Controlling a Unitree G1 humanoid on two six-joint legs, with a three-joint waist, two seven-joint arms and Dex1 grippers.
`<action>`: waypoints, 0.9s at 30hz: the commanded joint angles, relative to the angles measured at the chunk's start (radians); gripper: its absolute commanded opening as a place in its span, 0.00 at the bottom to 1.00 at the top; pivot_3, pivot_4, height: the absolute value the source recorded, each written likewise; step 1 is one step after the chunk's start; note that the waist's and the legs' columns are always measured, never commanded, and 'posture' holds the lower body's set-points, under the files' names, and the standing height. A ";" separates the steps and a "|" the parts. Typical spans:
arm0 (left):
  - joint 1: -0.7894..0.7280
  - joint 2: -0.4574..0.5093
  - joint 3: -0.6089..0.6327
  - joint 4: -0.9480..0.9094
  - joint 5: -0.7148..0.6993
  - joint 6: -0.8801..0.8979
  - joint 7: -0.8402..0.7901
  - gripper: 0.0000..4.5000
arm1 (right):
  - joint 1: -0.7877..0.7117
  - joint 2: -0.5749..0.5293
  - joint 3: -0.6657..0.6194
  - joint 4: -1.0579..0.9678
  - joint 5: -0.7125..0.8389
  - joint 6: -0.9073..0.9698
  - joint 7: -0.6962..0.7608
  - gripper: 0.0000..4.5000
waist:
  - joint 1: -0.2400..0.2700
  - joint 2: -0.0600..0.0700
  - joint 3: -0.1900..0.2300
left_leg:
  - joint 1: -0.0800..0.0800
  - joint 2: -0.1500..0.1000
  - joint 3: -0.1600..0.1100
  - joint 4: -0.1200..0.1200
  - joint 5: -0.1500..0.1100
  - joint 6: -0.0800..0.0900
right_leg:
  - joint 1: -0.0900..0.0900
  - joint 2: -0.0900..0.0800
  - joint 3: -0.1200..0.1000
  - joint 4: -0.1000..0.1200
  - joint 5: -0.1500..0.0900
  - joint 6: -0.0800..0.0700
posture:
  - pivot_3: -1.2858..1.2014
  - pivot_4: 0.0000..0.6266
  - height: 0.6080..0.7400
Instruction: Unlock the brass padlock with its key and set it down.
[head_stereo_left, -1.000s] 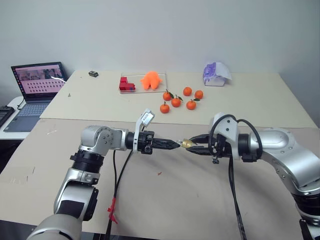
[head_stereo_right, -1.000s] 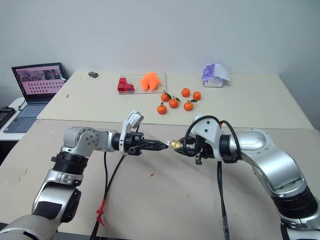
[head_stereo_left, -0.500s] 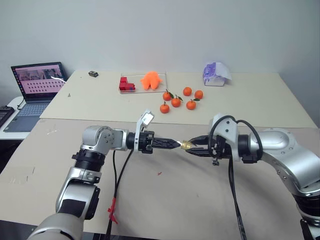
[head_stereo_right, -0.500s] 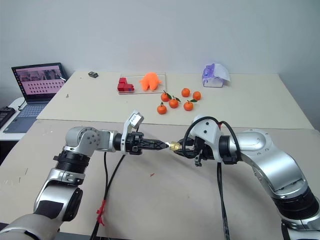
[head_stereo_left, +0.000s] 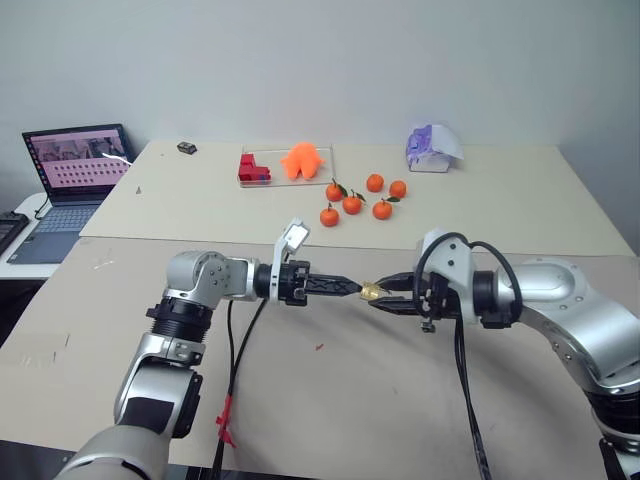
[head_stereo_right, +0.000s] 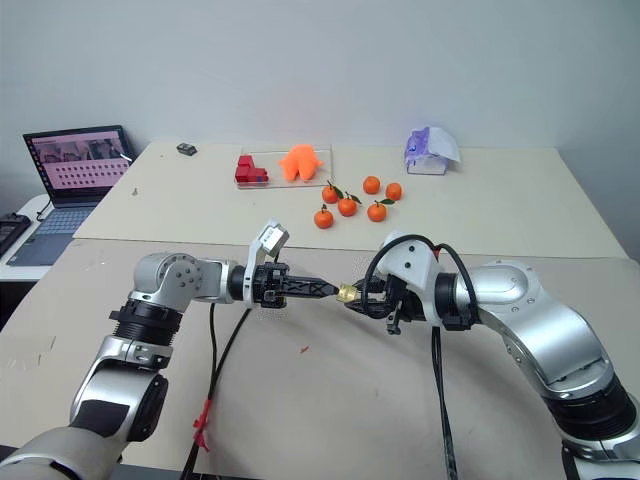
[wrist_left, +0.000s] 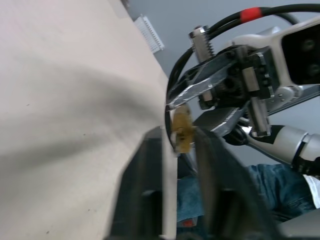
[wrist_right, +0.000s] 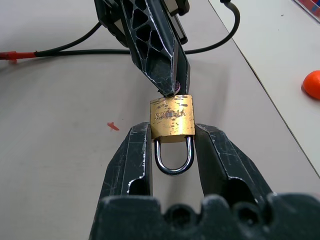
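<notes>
Two hands meet over the near bench (head_stereo_left: 380, 400), and between them we see the brass padlock (wrist_right: 172, 117) held in the air. Our right hand (wrist_right: 172, 145) is clamped on the padlock's body, one black finger on each side, with the silvery shackle (wrist_right: 173, 157) lying in the gap between the fingers and pointing back toward the wrist. The shackle looks seated in the body. Our left hand (head_stereo_left: 352, 288) comes in level from the opposite side, its fingers a little apart, and its tips touch the padlock's far face, the end away from the shackle. We cannot make out the key; if it is pinched in the left fingertips, it is hidden by them.

Below the padlock, a small red fleck (head_stereo_left: 319, 348) lies on the bench, and a black cable with a red tie (head_stereo_left: 226, 415) hangs from our left arm. On the farther bench (head_stereo_left: 520, 200), well apart from the hands, sit six tangerines (head_stereo_left: 352, 204) in a loose group, an orange toy (head_stereo_left: 302, 160) beside red blocks (head_stereo_left: 252, 168) on a clear tray, a purple-and-white box (head_stereo_left: 432, 146) and a small dark object (head_stereo_left: 186, 148). At far left, a laptop (head_stereo_left: 70, 185) stands open.
</notes>
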 joint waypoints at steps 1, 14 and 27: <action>-0.008 0.008 0.013 -0.025 -0.010 0.000 -0.007 0.02 | -0.034 -0.005 -0.021 -0.020 0.010 -0.012 0.003 0.19 | 0.000 0.000 0.000 | 0.000 0.000 0.000 0.000 0.000 0.000 | 0.000 0.000 0.000 0.000 0.000 0.000 | 0.52 0.24 0.68; -0.003 0.010 -0.001 -0.035 0.002 -0.007 -0.010 0.02 | -0.039 -0.016 -0.033 -0.004 0.005 -0.018 0.014 0.19 | 0.001 0.000 0.000 | 0.000 0.000 0.000 0.000 0.000 0.000 | 0.000 0.000 0.000 0.000 0.000 0.000 | 0.52 0.24 0.68; 0.115 0.061 -0.146 -0.185 0.222 -0.523 -0.150 0.02 | -0.033 -0.017 -0.036 -0.005 0.007 -0.020 0.010 0.19 | 0.002 0.000 0.000 | 0.000 0.000 0.000 -0.001 0.002 -0.003 | 0.001 0.000 0.001 -0.001 0.001 -0.002 | 0.52 0.24 0.68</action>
